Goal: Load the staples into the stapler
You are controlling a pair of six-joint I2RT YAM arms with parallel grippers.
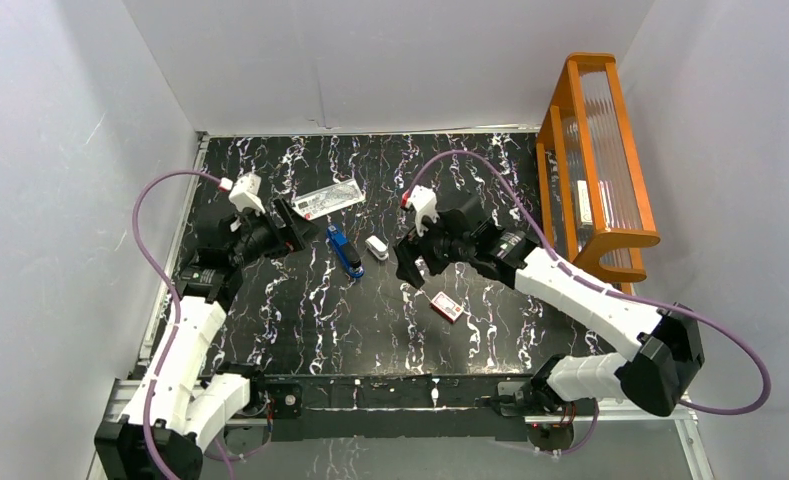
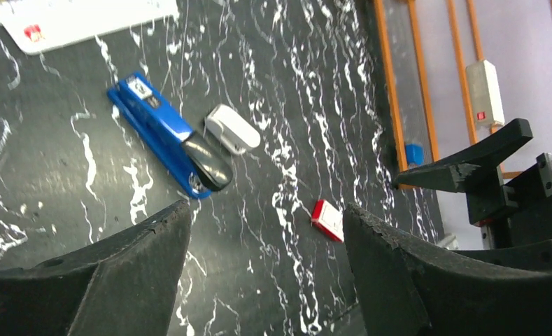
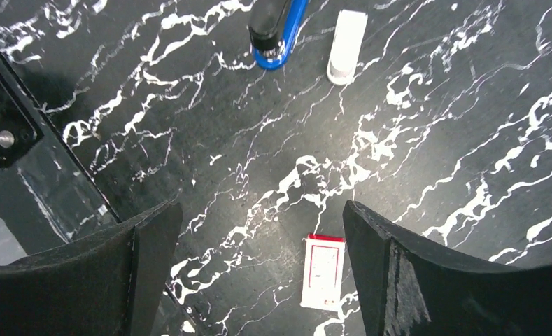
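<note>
As seen from the top external camera, the small blue hand stapler with a black thumb pad lies closed on the black, white-veined marble-pattern tabletop, near its centre. Just beside it, on the right arm's side and not touching, lies a small white oblong plastic piece; whether it holds staples cannot be told. The small red-and-white cardboard box lies nearer the arm bases, well apart from both. A flat clear packet with a white-and-red label lies toward the back wall, and an orange wooden rack with ribbed clear panels stands at the right edge.

Left gripper: raised off the tabletop between packet and stapler, jaws spread and holding nothing. In its wrist view the gripper frames the stapler, the white piece and the red-and-white box; the right gripper shows at the edge.

Right gripper: raised above the table between the white piece and the red-and-white box, jaws spread and holding nothing. In its wrist view the gripper looks down on the box, which lies flat between the black fingers and closer to the finger on the view's right, touching neither.
</note>
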